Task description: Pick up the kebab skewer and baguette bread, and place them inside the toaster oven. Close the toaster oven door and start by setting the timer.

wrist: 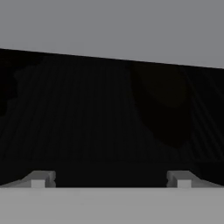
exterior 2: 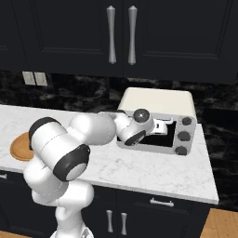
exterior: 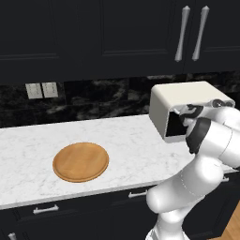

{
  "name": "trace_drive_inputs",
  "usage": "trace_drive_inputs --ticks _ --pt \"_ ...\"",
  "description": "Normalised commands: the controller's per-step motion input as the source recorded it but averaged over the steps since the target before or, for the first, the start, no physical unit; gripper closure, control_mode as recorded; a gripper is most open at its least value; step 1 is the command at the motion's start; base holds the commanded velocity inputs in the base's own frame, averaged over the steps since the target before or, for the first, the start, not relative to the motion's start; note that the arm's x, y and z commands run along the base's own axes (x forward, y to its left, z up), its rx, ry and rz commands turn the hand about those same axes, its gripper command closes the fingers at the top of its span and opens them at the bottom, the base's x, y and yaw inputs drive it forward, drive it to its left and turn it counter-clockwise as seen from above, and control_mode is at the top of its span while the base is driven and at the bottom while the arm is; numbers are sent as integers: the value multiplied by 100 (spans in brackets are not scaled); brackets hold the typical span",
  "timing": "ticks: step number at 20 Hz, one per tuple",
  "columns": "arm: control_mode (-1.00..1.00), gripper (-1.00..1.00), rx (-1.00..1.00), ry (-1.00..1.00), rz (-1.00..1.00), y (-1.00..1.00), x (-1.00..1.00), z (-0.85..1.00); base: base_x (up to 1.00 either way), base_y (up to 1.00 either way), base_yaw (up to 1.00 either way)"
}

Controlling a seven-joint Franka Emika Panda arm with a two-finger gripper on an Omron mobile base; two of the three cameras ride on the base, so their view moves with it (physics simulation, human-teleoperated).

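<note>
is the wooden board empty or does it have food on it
Empty: the round wooden board on the counter shows only bare wood, with no skewer or bread on it.

No readable text, label, brand, number or sign anywhere. Blank cream casing on the toaster oven (exterior 2: pixel 158 104); plain dark knobs (exterior 2: pixel 183 136) at its right end, no dial marks legible. To the left of the toaster oven, bare wood on the round board (exterior: pixel 80 161) and unmarked wall switch plates (exterior: pixel 41 90). Above the toaster oven, plain dark cabinet doors (exterior 2: pixel 83 32), nothing printed.
</note>
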Motion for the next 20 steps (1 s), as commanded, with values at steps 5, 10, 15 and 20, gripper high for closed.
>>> trace_drive_inputs --ticks 5,10,15,20 --pt "-100 -100 0 0 0 0 43 0 0 0 0" --pt "-100 -100 0 0 0 0 35 0 0 0 0" --pt "-100 -100 0 0 0 0 -12 5 0 0 0" --pt "-100 -100 0 1 0 0 -59 14 0 0 0"
